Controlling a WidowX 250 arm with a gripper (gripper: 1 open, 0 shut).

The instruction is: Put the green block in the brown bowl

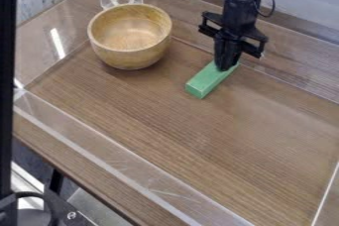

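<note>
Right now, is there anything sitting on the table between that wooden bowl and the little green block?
No. In the camera view, only bare wooden tabletop lies between the brown bowl and the green block.

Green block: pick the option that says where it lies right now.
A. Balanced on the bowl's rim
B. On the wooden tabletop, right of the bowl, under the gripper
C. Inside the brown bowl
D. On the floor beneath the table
B: the green block lies flat on the tabletop, apart from the brown bowl, with the gripper down on its upper end.
</note>
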